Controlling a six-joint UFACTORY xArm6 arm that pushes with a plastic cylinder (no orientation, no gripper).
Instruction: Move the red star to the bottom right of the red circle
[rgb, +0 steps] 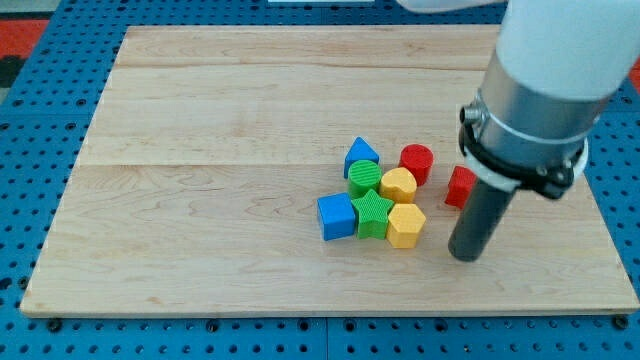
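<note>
The red circle (417, 162) stands right of the view's middle, at the upper right of a cluster of blocks. The red star (460, 187) lies just right of and slightly below it, partly hidden behind my rod. My tip (465, 254) rests on the board below the red star, to the right of the yellow blocks and apart from them.
The cluster holds a blue triangular block (361, 155), a green round block (364, 177), a yellow heart-shaped block (398, 184), a blue cube (337, 216), a green star (373, 213) and a yellow hexagon (405, 225). The wooden board (220, 170) ends near the view's right.
</note>
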